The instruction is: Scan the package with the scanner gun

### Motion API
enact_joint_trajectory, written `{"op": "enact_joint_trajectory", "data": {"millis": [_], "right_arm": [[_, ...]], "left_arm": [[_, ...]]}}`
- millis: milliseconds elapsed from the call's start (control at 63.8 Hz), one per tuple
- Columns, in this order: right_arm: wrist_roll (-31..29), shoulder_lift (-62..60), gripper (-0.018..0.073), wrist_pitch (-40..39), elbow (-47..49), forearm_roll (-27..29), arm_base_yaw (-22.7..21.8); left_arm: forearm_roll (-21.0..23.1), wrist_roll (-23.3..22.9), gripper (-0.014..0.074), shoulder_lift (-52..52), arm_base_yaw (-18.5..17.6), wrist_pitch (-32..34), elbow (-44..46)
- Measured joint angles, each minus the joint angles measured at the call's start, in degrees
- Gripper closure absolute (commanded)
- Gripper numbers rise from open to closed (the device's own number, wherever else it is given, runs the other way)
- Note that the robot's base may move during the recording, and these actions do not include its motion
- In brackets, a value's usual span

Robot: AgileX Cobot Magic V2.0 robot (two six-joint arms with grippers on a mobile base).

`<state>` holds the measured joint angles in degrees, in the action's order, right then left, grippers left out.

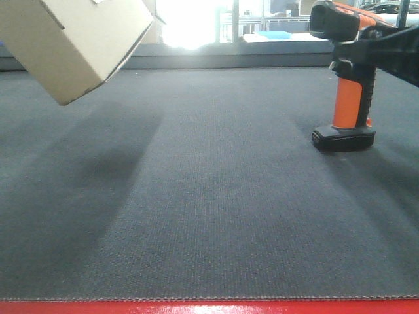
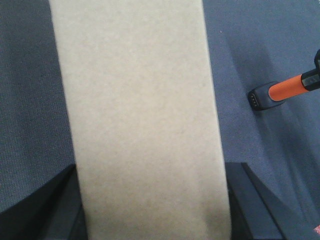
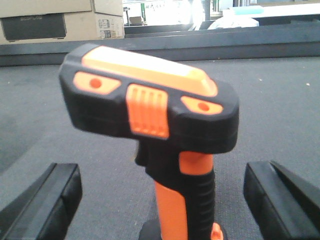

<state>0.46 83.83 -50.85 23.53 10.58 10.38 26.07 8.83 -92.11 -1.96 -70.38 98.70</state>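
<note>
The right claw (image 3: 160,172) is spread wide, one finger on each side of the scanner gun (image 3: 150,100) and neither touching it. The gun stands on its base with its handle upright, so a straight close should catch the grip. The left claw (image 2: 155,170) is clamped on the package (image 1: 78,39), which is held tilted above the tabletop (image 1: 209,216), well apart from the gun. The tabletop is dark grey fabric with a red front edge. Bright windows and cardboard boxes (image 3: 50,22) lie beyond.
</note>
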Motion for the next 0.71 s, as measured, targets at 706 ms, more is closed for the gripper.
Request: {"op": "enact_joint_trajectory", "data": {"millis": [706], "right_arm": [[4.2,6.8,-0.0006,2.9,6.5,3.4,0.0]], "left_arm": [[0.0,0.0,0.0708,0.0,0.0,0.0,0.0]]}}
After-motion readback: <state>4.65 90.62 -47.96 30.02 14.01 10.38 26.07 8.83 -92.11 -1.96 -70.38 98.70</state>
